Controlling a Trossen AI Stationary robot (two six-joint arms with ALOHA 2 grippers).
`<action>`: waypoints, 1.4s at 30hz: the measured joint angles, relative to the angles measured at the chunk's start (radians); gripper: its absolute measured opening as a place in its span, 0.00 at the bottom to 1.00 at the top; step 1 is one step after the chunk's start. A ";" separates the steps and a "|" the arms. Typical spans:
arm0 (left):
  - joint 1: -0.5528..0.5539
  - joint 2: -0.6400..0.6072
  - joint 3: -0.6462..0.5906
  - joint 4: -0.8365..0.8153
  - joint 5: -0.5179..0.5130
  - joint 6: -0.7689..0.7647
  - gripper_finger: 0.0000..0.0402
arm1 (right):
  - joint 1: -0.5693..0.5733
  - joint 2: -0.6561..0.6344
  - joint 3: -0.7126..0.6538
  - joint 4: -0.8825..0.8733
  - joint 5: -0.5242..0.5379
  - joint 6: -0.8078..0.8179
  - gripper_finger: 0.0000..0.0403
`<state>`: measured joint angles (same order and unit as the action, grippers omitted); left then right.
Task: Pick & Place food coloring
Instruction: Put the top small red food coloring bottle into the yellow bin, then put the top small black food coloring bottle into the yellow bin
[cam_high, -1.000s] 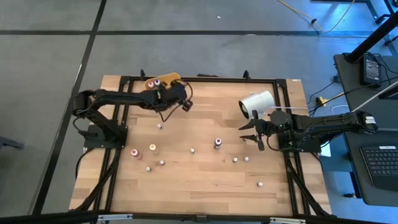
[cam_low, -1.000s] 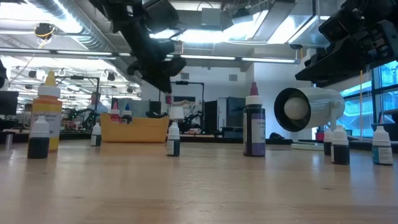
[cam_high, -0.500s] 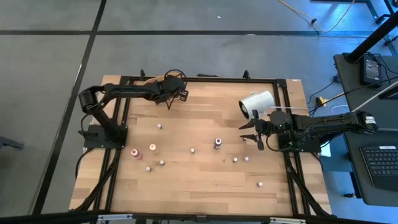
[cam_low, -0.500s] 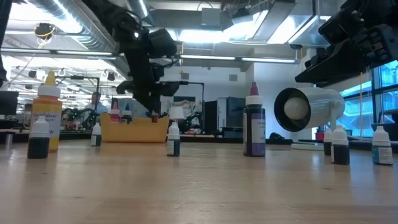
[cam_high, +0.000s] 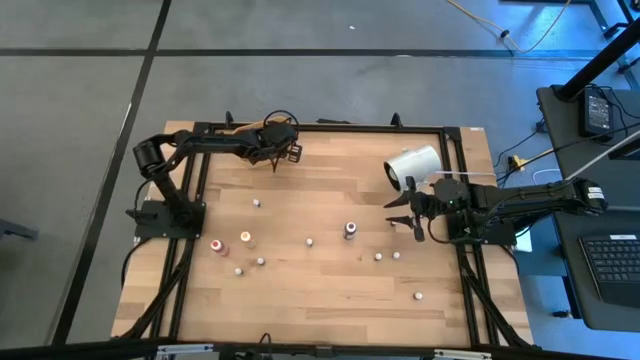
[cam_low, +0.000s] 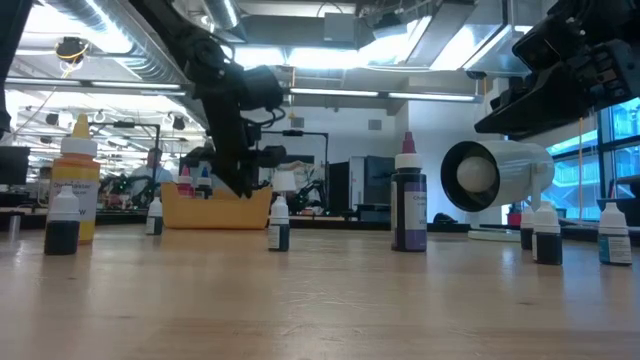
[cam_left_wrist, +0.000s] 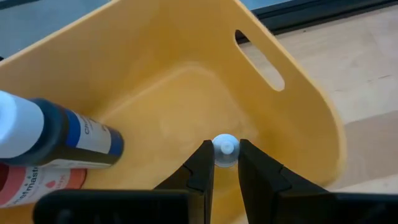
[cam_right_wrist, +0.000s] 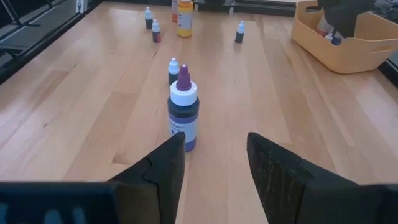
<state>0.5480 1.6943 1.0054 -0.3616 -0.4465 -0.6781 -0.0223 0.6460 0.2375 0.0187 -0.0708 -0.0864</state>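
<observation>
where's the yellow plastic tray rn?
The yellow plastic tray sits at the table's far edge on the left side in the high view, mostly hidden under the left gripper, which is shut on a small white-capped bottle over its inside.

White cylinder (cam_high: 413, 165) lies far from yellow tray (cam_left_wrist: 186, 93).

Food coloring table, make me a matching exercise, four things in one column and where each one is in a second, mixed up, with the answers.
Things:
1. left end effector
2. right end effector
3. white cylinder
4. purple-tipped bottle

Places:
A. lying on its side by the table's right edge
B. standing on the wood, ahead of open fingers
C. over the yellow tray, shut on a small bottle
D. hovering open near the cylinder

Pairs: 1-C, 2-D, 3-A, 4-B
</observation>
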 joint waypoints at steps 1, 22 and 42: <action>0.000 0.001 0.000 -0.002 0.000 0.000 0.13 | 0.000 0.000 0.000 -0.001 0.000 0.000 0.43; -0.004 0.001 0.000 -0.001 0.029 0.011 0.19 | 0.000 0.000 0.000 -0.002 0.000 0.003 0.43; -0.328 -0.235 0.000 0.055 0.211 0.518 0.20 | 0.000 0.000 0.000 -0.003 0.000 0.003 0.43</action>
<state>0.2197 1.4593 1.0054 -0.3069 -0.2355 -0.1598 -0.0223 0.6460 0.2373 0.0158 -0.0708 -0.0836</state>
